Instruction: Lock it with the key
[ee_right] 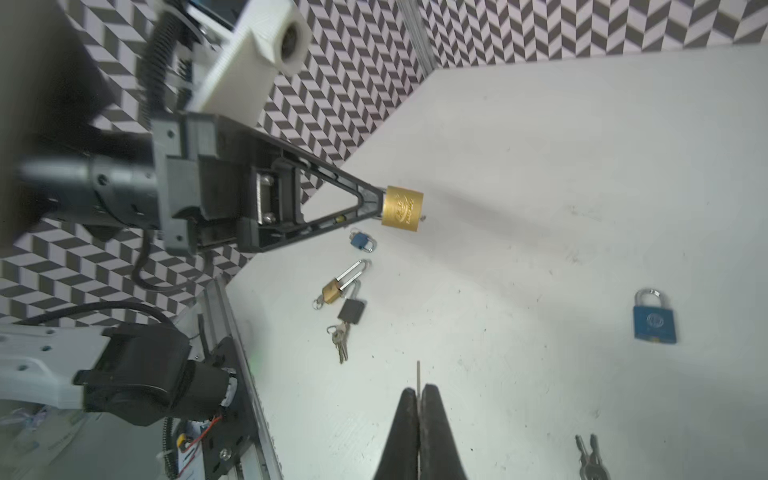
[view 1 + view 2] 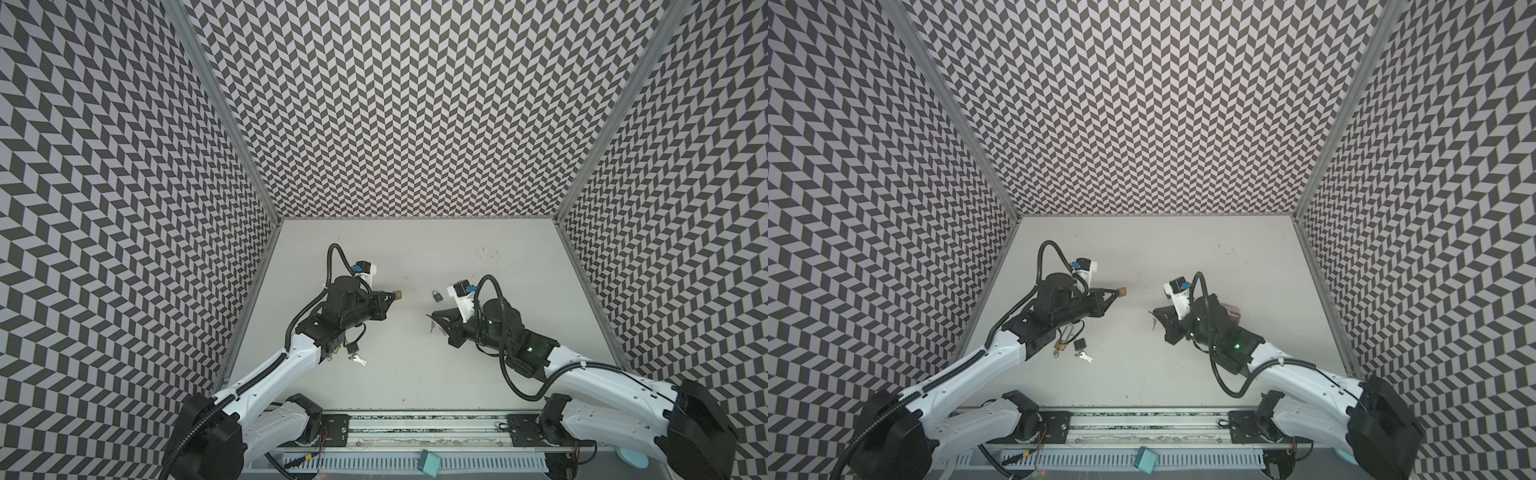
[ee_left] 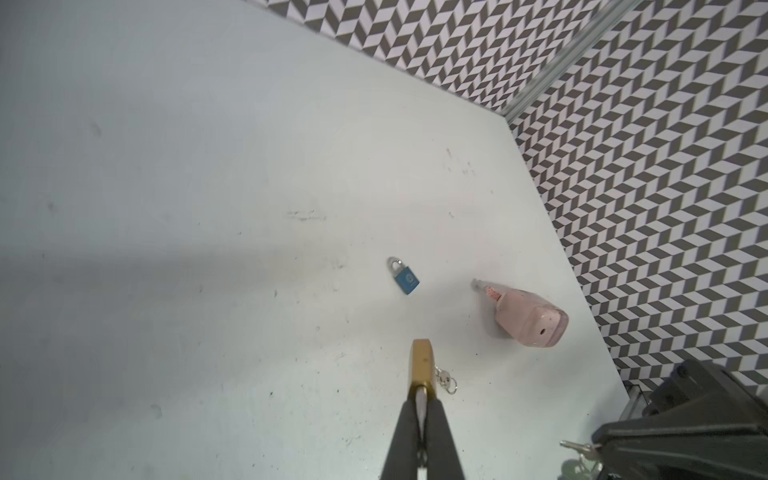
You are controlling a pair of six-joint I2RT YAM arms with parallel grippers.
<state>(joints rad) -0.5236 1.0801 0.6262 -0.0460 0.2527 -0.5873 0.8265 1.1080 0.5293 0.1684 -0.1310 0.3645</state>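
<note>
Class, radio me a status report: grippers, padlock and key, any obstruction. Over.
Left gripper shut on brass padlock, aloft. Right gripper shut on key, apart from padlock. Blue padlock on table nearby, untouched.

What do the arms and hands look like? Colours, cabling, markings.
Left arm and right arm: white shells, black joints, black ribbed cable loops, white camera blocks with blue plugs. Left hand and right hand: black, triangular open frames tapering to narrow tips. Green light on the right arm.
</note>
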